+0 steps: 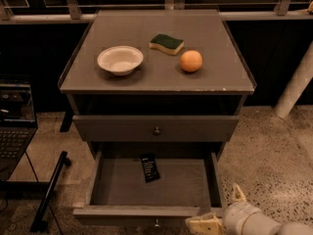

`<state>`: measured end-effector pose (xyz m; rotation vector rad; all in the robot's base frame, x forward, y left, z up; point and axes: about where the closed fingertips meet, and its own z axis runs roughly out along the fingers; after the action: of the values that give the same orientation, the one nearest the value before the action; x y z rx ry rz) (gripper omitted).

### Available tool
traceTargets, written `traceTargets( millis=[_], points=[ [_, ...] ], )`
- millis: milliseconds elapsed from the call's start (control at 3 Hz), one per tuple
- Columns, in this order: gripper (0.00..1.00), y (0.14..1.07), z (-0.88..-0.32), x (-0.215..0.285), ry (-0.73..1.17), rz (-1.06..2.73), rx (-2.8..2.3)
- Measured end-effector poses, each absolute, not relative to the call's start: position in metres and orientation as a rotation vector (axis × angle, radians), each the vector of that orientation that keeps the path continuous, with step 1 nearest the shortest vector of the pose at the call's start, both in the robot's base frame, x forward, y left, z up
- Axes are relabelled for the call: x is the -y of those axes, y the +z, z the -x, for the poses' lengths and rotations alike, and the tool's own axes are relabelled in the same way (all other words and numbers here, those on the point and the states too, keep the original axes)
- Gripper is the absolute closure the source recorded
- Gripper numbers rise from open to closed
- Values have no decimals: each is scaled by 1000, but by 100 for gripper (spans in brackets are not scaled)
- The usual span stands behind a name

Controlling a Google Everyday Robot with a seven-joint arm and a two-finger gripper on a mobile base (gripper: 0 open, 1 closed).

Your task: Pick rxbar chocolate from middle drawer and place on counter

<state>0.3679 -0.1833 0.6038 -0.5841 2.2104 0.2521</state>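
The rxbar chocolate [150,167], a small flat black bar with white print, lies on the floor of the open middle drawer [137,211], near its back and left of centre. The counter [156,75] is the cabinet's grey top. My gripper [221,209] is at the bottom right, just outside the drawer's front right corner and well apart from the bar. It is open and empty, with one cream fingertip [203,225] at the drawer front and the other higher up.
On the counter stand a white bowl [120,59], a green-and-yellow sponge [167,43] and an orange [190,61]. The drawer above [156,128] is shut. A laptop [14,126] and a black stand [49,192] are at the left. A white post [296,89] is at the right.
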Motion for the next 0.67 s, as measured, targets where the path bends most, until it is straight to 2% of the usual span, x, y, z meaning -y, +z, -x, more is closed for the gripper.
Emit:
traceTargets(
  millis=[667],
  points=[
    [0, 522, -403, 124, 377, 706, -2168]
  ],
)
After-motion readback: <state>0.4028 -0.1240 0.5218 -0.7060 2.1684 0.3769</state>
